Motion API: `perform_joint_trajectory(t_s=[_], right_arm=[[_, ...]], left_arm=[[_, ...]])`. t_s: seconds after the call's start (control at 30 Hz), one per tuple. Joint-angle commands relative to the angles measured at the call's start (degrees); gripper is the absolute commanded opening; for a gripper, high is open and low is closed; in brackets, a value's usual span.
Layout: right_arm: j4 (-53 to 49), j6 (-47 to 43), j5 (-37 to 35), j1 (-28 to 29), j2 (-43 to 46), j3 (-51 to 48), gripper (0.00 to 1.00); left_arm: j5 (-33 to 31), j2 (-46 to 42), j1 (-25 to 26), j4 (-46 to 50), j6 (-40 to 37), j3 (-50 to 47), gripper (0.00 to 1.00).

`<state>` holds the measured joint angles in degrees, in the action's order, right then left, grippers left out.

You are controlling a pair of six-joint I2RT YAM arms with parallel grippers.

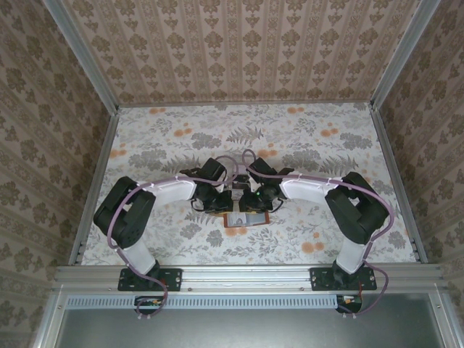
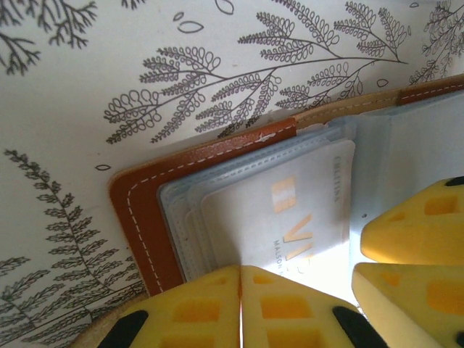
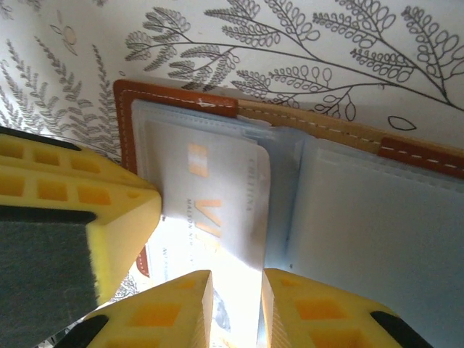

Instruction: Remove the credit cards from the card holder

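The brown card holder (image 1: pixel 245 220) lies open on the floral cloth, its stitched rim (image 2: pixel 145 217) (image 3: pixel 127 123) framing pale grey-blue panels. A pale credit card (image 2: pixel 290 210) (image 3: pixel 217 188) with gold lettering sticks partly out of the left panel's pocket. Another card edge shows beneath it. My left gripper (image 2: pixel 241 279) (image 1: pixel 225 205) is shut, its tips pressed against that card's edge. My right gripper (image 3: pixel 235 290) (image 1: pixel 259 203) hovers over the card's lower end, jaws a narrow gap apart, with glare-bright card surface showing between them. Each wrist view also catches the other gripper's yellow fingers (image 2: pixel 406 239) (image 3: pixel 109 210).
The floral tablecloth (image 1: pixel 290 138) stretches back from the wallet. Patterned walls and aluminium rails (image 1: pixel 98 181) close off the sides, and the two arms arch inward to meet over the wallet at the table's middle.
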<state>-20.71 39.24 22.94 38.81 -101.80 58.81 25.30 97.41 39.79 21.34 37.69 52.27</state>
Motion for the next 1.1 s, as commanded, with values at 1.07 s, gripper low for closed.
perform_joint_trajectory(t_s=[1.07], right_arm=[[2.94, 0.88, 1.86, -0.22, -2.20, -0.16, 0.23]], left_arm=[[-0.52, 0.77, 0.42, 1.96, -1.42, 0.52, 0.08]])
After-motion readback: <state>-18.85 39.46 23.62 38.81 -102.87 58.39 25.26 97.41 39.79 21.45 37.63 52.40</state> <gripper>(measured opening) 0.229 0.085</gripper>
